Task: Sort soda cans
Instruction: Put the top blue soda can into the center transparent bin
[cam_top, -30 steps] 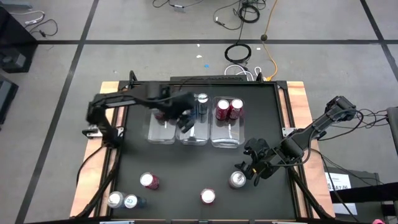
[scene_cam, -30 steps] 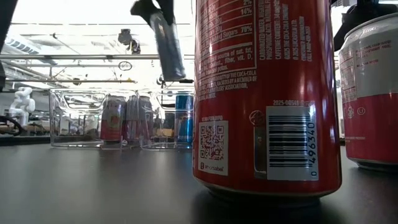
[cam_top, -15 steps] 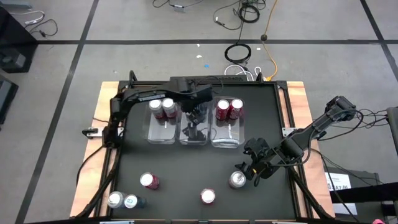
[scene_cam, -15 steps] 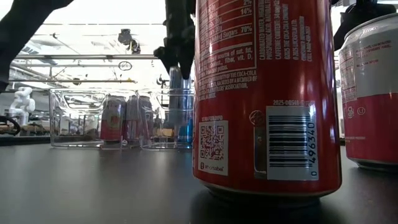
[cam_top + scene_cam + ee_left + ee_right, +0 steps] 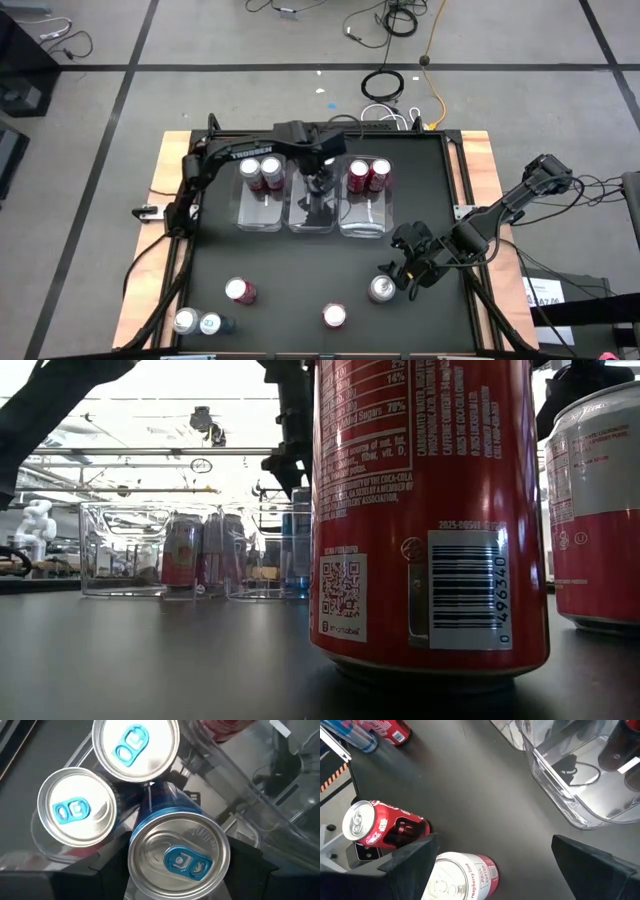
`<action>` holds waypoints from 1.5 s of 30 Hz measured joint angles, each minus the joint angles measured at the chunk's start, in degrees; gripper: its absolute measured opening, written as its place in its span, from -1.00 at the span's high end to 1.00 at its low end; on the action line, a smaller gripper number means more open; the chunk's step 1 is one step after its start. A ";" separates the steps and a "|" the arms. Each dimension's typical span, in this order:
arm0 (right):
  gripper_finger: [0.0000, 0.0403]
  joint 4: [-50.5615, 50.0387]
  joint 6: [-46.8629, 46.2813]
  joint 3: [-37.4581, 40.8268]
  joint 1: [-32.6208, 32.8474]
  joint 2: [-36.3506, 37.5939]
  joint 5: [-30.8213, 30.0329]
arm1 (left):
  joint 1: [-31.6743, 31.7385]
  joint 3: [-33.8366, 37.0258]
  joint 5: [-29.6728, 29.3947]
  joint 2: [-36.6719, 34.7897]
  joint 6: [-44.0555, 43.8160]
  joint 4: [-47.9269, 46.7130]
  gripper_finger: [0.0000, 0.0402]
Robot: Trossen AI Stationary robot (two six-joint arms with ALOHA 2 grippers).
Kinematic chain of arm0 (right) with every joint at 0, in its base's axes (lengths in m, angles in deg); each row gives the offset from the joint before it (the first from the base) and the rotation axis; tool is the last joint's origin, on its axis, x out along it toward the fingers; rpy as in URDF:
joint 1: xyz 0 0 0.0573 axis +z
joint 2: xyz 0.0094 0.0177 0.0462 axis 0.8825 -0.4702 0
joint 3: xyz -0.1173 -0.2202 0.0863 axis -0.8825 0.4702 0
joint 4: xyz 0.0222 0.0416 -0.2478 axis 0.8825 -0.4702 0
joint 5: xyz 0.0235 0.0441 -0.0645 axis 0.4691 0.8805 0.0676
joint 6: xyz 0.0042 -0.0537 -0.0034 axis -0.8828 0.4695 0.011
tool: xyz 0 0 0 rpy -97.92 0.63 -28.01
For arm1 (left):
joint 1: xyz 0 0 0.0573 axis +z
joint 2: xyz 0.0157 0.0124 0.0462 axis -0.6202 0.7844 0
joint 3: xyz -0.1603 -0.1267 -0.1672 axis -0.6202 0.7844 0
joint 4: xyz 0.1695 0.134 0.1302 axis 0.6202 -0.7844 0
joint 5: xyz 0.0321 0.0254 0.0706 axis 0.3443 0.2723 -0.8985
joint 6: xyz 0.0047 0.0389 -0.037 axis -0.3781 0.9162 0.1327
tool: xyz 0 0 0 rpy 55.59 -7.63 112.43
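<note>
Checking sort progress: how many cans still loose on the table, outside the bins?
5. Two stand together at the front-left corner, a silver can and a blue-marked can. A left red can, a centre red can and a right pink can stand apart. None seems hidden.

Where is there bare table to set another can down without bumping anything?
The widest bare patch is the dark mat between the three clear bins and the loose cans along the near edge. It is crowded at the middle bin, where the left hand works, and around the right hand.
</note>
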 joint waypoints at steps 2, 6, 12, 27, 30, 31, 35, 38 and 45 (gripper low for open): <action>-0.90 -0.01 0.36 -0.01 0.00 0.00 0.00 | 0.06 0.00 0.59 0.00 -0.18 0.60 -0.32; -0.90 -0.01 1.00 -0.01 0.00 0.00 -0.02 | -0.02 0.05 1.04 0.64 -1.55 1.37 -0.32; -0.90 -0.01 1.41 -0.02 0.00 0.00 -0.04 | -0.78 0.09 2.64 1.14 -3.30 5.10 -0.32; -0.90 0.16 1.41 0.00 0.00 0.00 -0.04 | -2.67 0.59 1.52 3.77 -4.84 6.96 -0.32; -0.90 0.37 1.41 0.00 0.00 0.00 0.02 | -2.67 0.50 1.11 3.91 -5.27 6.86 -0.32; -0.90 0.47 1.41 0.00 0.00 0.00 0.02 | -2.67 0.50 0.92 3.91 -5.27 6.94 -0.32; -0.90 0.53 1.37 0.00 0.00 0.00 0.07 | -2.67 0.50 0.61 3.91 -5.31 7.07 -0.32; -0.90 0.51 1.41 0.00 0.00 0.00 0.08 | -2.67 0.50 0.65 3.91 -5.33 7.06 -0.32; -0.90 0.49 1.99 0.00 0.00 0.00 0.11 | -2.95 0.52 0.60 3.92 -6.13 8.03 -0.32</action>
